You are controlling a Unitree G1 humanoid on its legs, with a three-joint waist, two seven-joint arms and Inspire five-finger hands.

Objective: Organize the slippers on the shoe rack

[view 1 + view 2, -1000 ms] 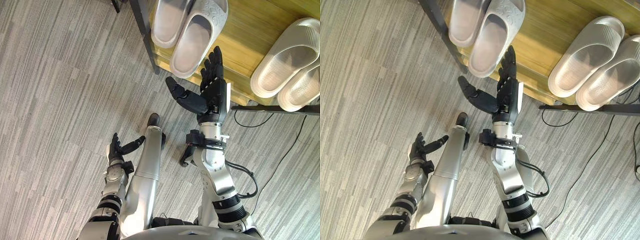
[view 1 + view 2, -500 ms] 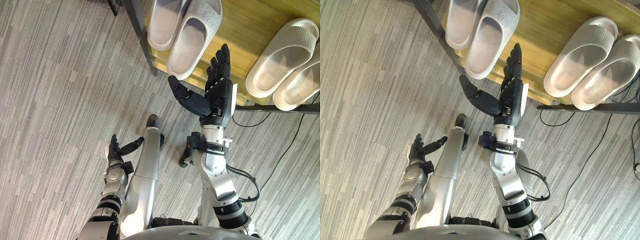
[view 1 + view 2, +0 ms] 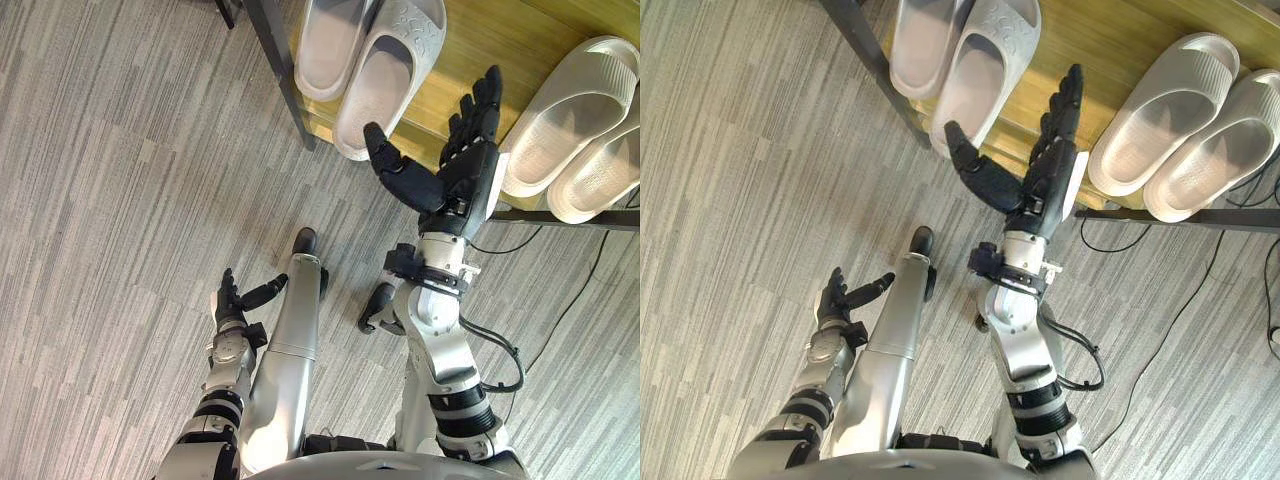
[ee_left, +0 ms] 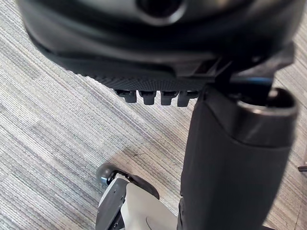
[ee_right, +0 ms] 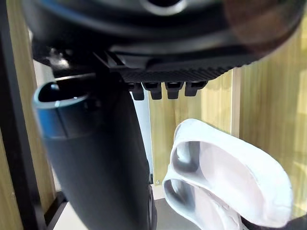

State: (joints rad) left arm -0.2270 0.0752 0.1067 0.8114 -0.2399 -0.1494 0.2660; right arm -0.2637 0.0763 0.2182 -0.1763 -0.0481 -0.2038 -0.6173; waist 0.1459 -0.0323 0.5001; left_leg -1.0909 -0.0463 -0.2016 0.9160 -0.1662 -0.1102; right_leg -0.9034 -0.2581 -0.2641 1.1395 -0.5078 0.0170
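Note:
Two pairs of pale grey slippers rest on the wooden shoe rack shelf (image 3: 480, 50). One pair (image 3: 365, 60) lies at the shelf's left end, its heels sticking out over the front edge. The other pair (image 3: 580, 130) lies at the right. My right hand (image 3: 465, 180) is raised and open, fingers straight and thumb spread, between the two pairs at the shelf's front edge, holding nothing. The right wrist view has a slipper pair (image 5: 225, 182) past the hand. My left hand (image 3: 232, 302) hangs low over the carpet, relaxed and open, holding nothing.
A dark metal frame leg (image 3: 280, 70) runs down the rack's left side, next to the left pair. A dark bar (image 3: 570, 215) runs along the front under the right pair. Grey striped carpet (image 3: 120, 200) spreads to the left.
My right hand has moved to the right and farther up over the shelf edge, from below the left pair toward the right pair. The left hand has stayed put.

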